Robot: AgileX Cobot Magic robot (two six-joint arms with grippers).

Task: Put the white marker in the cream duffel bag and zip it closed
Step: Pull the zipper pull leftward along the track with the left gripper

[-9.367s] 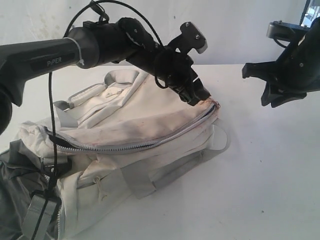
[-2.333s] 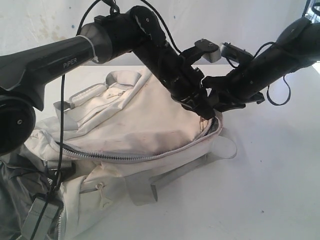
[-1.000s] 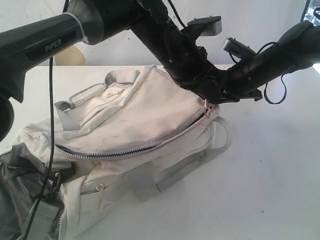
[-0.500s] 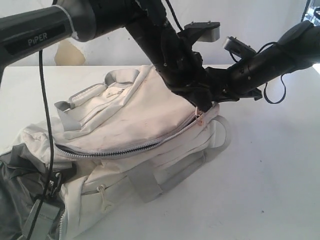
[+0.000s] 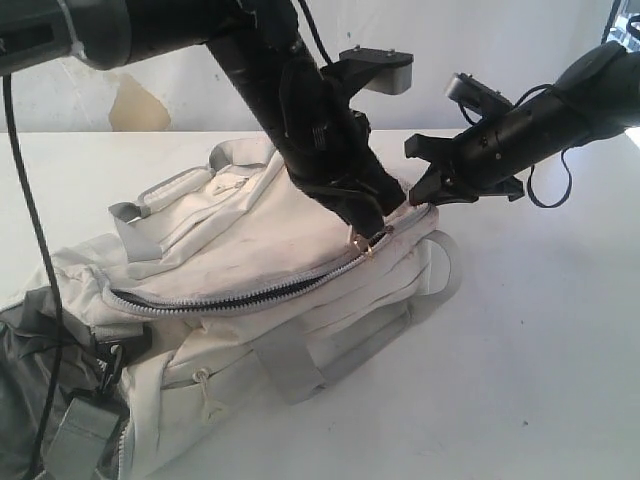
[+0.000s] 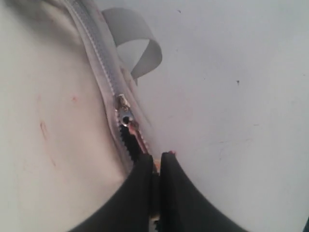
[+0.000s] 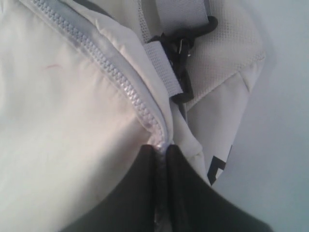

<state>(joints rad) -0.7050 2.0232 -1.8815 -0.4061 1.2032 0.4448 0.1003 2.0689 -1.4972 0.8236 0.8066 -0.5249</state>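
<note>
Exterior view. White table (image 5: 520,380) dotted with a few small dark specks, under a white wall (image 5: 520,30) marked by a tan stain (image 5: 135,105). On the table a slumped cream bag (image 5: 260,230), with a heap of dark grey fabric (image 5: 25,380) touching the end farthest from both jaws. Left arm (image 5: 310,110) angled down from above, left jaws clenched on the zip pull (image 5: 362,240) near the bag's other end. Zip (image 5: 230,295) gaping dark on the side of the left jaws away from the right jaws, shut between the two pairs. Right arm (image 5: 540,110) low over the table, right jaws pinched on the bag's end corner, just beside the left jaws.

Left wrist view. Left jaws pressed together on the pinkish zip pull (image 6: 142,145), with the slider (image 6: 124,113) just beyond the tips, the closed zip running on past it and black open teeth right at the tips. Cream cloth with faint reddish smudges to one side, bare white table (image 6: 231,96) to the other, and a grey strap loop (image 6: 137,53) well beyond the jaws.

Right wrist view. Right jaws squeezed shut on the bag (image 7: 63,121) at the end of the closed zip (image 7: 120,87). Just beyond the tips a grey strap (image 7: 161,63) and a black clip (image 7: 181,58). Pale table (image 7: 285,121) beside the bag.
</note>
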